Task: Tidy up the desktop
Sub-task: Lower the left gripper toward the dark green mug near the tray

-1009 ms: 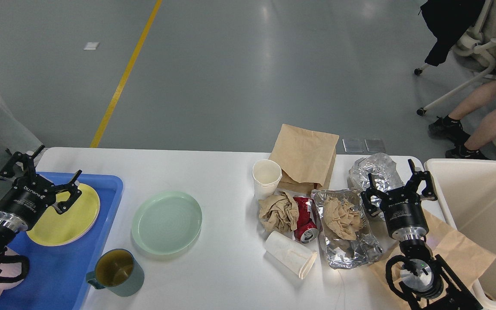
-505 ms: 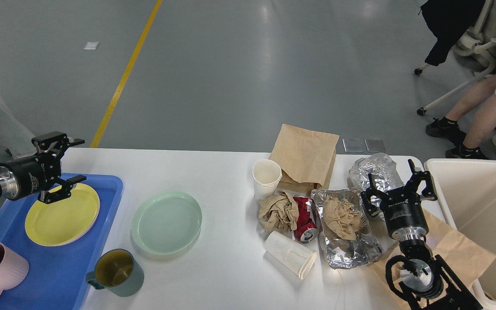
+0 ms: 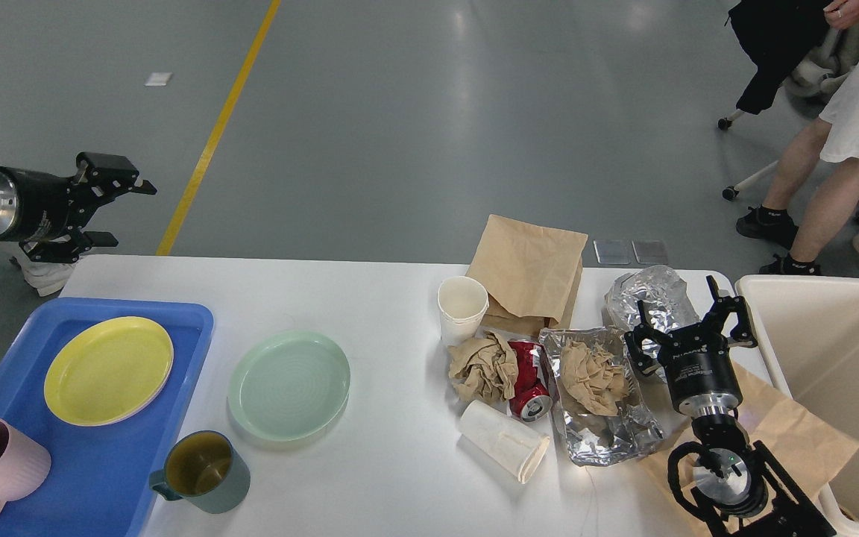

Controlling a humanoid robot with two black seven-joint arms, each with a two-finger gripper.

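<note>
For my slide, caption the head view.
Both open grippers, left and right, poised over a cluttered desktop.

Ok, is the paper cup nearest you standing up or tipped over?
Tipped over. The near paper cup lies on its side on the desktop, mouth toward the lower right; the other cup stands upright.

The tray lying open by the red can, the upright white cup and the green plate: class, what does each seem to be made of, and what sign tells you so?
Tray: thin aluminium foil, shiny and crinkled. Upright white cup: probably paper, matt with a rolled rim. Green plate: smooth, slightly glossy; ceramic or plastic, the look cannot settle which.
</note>
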